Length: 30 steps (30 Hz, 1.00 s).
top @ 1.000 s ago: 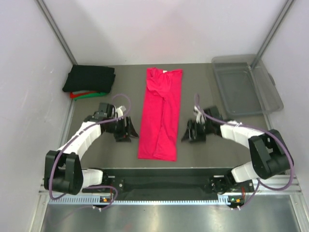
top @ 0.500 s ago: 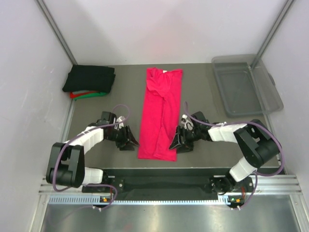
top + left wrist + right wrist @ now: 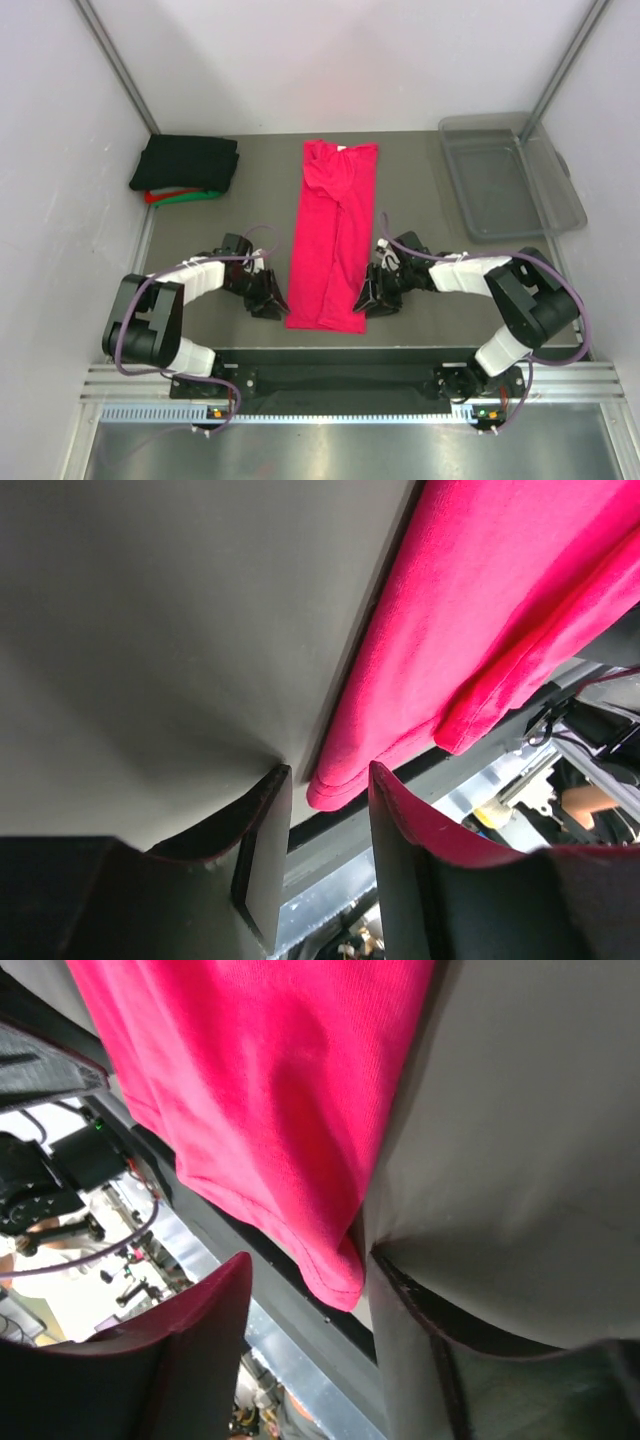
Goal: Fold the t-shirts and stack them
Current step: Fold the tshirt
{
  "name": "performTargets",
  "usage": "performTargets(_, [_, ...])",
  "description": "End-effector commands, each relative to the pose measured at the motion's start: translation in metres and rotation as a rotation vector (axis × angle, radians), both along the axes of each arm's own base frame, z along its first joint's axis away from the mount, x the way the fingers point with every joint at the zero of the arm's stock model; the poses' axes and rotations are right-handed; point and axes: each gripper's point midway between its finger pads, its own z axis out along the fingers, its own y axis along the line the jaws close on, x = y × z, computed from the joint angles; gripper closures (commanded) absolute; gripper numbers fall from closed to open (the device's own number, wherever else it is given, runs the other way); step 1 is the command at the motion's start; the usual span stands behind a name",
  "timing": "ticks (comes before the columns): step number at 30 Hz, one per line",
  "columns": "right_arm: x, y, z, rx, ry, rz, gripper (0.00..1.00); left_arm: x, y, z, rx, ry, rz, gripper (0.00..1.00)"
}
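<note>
Astride tee (image 3: 331, 235) corners: left pincer (image 3: 272, 301), right pincer (image 3: 365, 299) ajar.

A clear plastic bin (image 3: 510, 178) sits at the far right corner of a grey-brown table (image 3: 420, 200), its long side running away from the camera beside a slanting metal post (image 3: 565, 62). A matching post (image 3: 113, 62) rises at the far left. White walls (image 3: 330, 60) enclose the table on three sides, and a ribbed aluminium rail (image 3: 340, 412) runs along its near edge.
</note>
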Motion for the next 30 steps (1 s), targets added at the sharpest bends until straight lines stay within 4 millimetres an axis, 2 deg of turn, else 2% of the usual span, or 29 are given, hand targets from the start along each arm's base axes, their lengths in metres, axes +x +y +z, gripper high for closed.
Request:
performTargets(1, [-0.007, -0.004, -0.011, -0.081, -0.003, 0.011, 0.51, 0.006, 0.002, -0.009, 0.046, -0.023, -0.042, 0.58])
performTargets(5, [-0.008, 0.002, -0.013, -0.070, 0.006, 0.021, 0.55, 0.011, -0.008, -0.007, 0.026, -0.042, -0.079, 0.58])
performTargets(8, [-0.011, 0.007, -0.011, -0.059, 0.007, 0.039, 0.58, 0.012, -0.013, -0.007, 0.020, -0.047, -0.103, 0.77])
performTargets(9, [-0.010, 0.009, -0.010, -0.048, 0.003, 0.044, 0.69, 0.014, -0.013, -0.006, 0.022, -0.050, -0.106, 0.93])
performTargets(10, [-0.010, 0.011, -0.008, -0.035, -0.003, 0.045, 0.77, 0.016, -0.013, -0.004, 0.020, -0.057, -0.112, 1.00])
performTargets(11, [-0.011, 0.012, -0.006, -0.026, 0.000, 0.050, 1.00, 0.021, -0.013, -0.002, 0.026, -0.076, -0.113, 1.00])
performTargets(13, [-0.007, 0.014, 0.000, -0.011, -0.022, 0.057, 1.00, 0.025, -0.014, 0.004, 0.021, -0.100, -0.113, 1.00])
performTargets(16, [-0.002, 0.012, 0.014, 0.003, -0.070, 0.076, 1.00, 0.046, -0.015, 0.022, 0.021, -0.194, -0.119, 1.00])
performTargets(17, [0.001, 0.010, 0.018, 0.003, -0.088, 0.078, 1.00, 0.063, -0.018, 0.036, 0.022, -0.254, -0.124, 1.00])
performTargets(19, [0.016, 0.005, 0.033, 0.014, -0.153, 0.077, 1.00, 0.079, -0.015, 0.049, 0.056, -0.324, -0.146, 1.00])
performTargets(20, [0.022, 0.004, 0.040, 0.020, -0.180, 0.079, 1.00, 0.093, -0.017, 0.063, 0.054, -0.369, -0.148, 1.00])
performTargets(23, [0.059, 0.003, 0.077, 0.058, -0.325, 0.063, 1.00, 0.110, -0.024, 0.082, 0.032, -0.426, -0.160, 1.00])
performTargets(27, [0.096, -0.004, 0.101, 0.067, -0.434, 0.029, 1.00, 0.134, -0.027, 0.099, 0.038, -0.505, -0.155, 1.00])
performTargets(29, [0.115, -0.008, 0.106, 0.063, -0.461, 0.005, 1.00, 0.150, -0.030, 0.110, 0.039, -0.559, -0.143, 1.00])
performTargets(30, [0.122, -0.008, 0.108, 0.068, -0.475, 0.003, 1.00, 0.156, -0.031, 0.109, 0.042, -0.564, -0.138, 1.00])
